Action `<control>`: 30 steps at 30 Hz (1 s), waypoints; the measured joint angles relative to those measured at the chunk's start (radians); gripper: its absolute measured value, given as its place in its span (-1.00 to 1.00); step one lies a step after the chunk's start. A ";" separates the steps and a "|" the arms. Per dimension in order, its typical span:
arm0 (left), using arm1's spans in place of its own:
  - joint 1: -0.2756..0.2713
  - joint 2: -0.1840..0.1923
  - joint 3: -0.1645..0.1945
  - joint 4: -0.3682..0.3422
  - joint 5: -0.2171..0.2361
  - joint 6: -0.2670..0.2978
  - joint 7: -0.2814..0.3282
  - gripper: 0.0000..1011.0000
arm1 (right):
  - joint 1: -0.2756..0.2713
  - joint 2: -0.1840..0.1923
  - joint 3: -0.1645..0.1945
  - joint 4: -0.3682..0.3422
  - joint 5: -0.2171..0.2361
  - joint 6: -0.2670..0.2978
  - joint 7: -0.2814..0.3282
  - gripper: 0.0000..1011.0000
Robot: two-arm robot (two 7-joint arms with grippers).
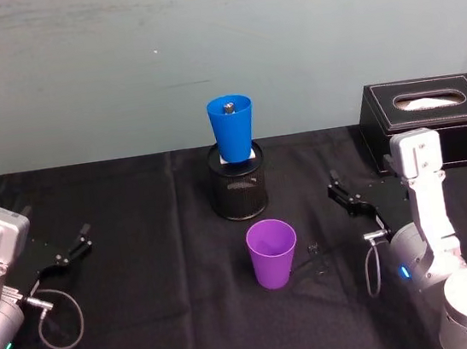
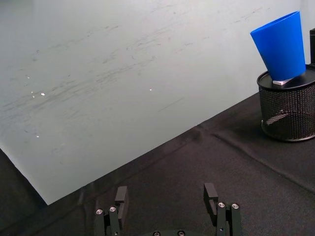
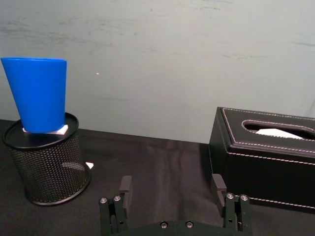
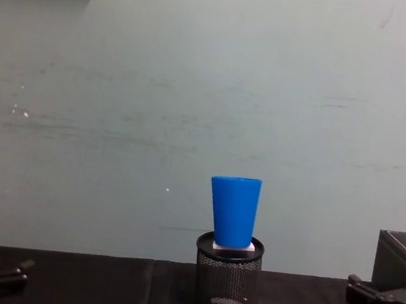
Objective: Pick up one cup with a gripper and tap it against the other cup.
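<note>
A black cloth-covered table (image 1: 139, 238) is set against a pale grey-green wall (image 1: 200, 50), the wall's surface faintly scuffed and streaked.

The purple cup (image 1: 272, 253) is stood upright on the cloth near the table's middle, mouth up. It is smooth plastic, tapered toward the base, with a thin rim. Nothing is touching it. In the chest view only its rim is seen at the lower edge.

The blue cup (image 1: 232, 128) is found just behind it, raised on a black wire-mesh holder (image 1: 237, 182). The holder is a cylinder with fine perforated walls and a solid rim. The blue cup is of the same tapered, smooth plastic, upright, seated on a small white block (image 3: 45, 131) lying across the holder's top. A small dark item is seen inside the cup's mouth; what it is cannot be told.

A black tissue box (image 1: 433, 121) is placed at the far right, leather-like, with pale stitching and an oval slot showing white tissue.

The right gripper (image 1: 351, 200) is held low over the cloth right of the purple cup, well apart from it, its flat black fingers spread and holding nothing. The left gripper (image 1: 69, 248) is kept at the left edge, likewise spread and bare. Grey cable is looped under each silver wrist.
</note>
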 joint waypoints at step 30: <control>0.000 0.000 0.000 0.000 0.000 0.000 0.000 0.98 | -0.001 -0.001 0.001 -0.001 0.001 -0.002 0.004 0.98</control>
